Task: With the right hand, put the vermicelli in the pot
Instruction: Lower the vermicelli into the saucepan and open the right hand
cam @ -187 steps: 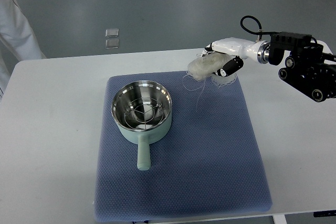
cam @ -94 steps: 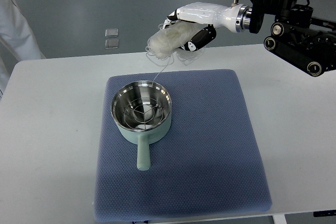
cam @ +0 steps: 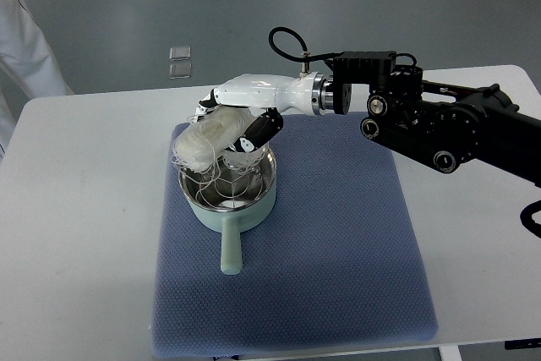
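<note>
A pale green pot [cam: 226,200] with a steel inside and a rack in its bottom stands on the blue mat [cam: 338,243], its handle pointing toward the near edge. My right hand [cam: 230,121] reaches in from the right and is shut on a whitish bundle of vermicelli [cam: 205,141]. The bundle hangs over the pot's far left rim, with loose strands trailing down into the pot. The left arm is out of view.
The mat lies on a white table [cam: 76,209]. The black right forearm [cam: 439,120] stretches over the mat's far right part. A person's white sleeve [cam: 25,48] shows at the far left edge. A small clear item [cam: 179,62] lies on the floor beyond the table.
My right hand has carried the vermicelli leftward and slightly up, from the mat's far right corner, through the air behind the pot, to just over the pot's rim.
</note>
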`<action>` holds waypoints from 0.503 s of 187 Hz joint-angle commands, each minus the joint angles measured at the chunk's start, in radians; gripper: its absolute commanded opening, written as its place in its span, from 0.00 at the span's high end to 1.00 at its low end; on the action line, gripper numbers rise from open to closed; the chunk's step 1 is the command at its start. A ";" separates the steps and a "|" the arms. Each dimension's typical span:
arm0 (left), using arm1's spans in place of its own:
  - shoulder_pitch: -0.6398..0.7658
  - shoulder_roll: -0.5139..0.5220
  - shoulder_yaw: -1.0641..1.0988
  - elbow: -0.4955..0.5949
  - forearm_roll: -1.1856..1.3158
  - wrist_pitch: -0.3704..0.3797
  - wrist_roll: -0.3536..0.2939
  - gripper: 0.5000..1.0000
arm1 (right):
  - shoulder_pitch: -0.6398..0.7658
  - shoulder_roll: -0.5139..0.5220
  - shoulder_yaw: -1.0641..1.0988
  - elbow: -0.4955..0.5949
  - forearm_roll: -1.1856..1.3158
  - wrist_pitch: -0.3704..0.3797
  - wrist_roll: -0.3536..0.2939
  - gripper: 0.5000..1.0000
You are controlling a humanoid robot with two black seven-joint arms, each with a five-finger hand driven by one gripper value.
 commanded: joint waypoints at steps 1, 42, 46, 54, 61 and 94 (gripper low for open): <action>0.000 0.000 0.000 0.000 0.000 0.000 0.000 0.00 | -0.028 0.020 -0.003 -0.027 -0.003 -0.006 -0.003 0.91; 0.000 0.000 0.000 0.000 0.000 0.000 0.000 0.00 | -0.075 0.048 -0.003 -0.079 -0.006 -0.023 -0.006 0.84; 0.000 0.000 -0.001 0.000 0.000 0.000 0.000 0.00 | -0.078 0.054 -0.003 -0.084 -0.008 -0.029 -0.009 0.82; 0.000 0.000 -0.001 0.000 0.000 0.000 0.000 0.00 | -0.086 0.063 -0.003 -0.096 -0.009 -0.040 -0.016 0.77; 0.000 0.000 -0.001 0.000 0.000 0.000 0.000 0.00 | -0.090 0.066 -0.003 -0.099 -0.009 -0.042 -0.017 0.70; 0.000 0.000 -0.001 0.000 0.000 0.000 0.000 0.00 | -0.098 0.068 0.000 -0.102 -0.008 -0.045 -0.016 0.43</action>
